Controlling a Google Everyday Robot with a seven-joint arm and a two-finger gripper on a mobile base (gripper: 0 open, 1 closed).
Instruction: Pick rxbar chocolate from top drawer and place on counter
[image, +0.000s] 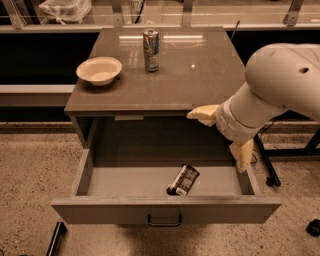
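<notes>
Well, at the left of the counter (200, 75) a pale bowl (99, 70) sits upright on its top, near the front edge. Further right, towards the counter's back middle, a silver-blue drink can (151, 43) stands upright, well apart from the bowl. Below the counter's front edge the top drawer (100, 210) is pulled out wide, with a small dark pull handle (164, 220) at the middle of its front panel. The rxbar chocolate (183, 180) lies flat on the drawer floor, a little right of the counter's middle. It lies at a slant, its lower end close to the drawer's front wall. My gripper (216, 142) hangs just under the counter's front right corner, above the right part of the drawer and apart from the bar. My fingers (204, 114) are spread wide with nothing between them. One points left along the counter's front edge, and I cannot tell whether it touches. The other hangs down by the drawer's right wall. My arm (280, 75), big, pale and rounded, comes in from the right of the counter and covers its front right corner.
</notes>
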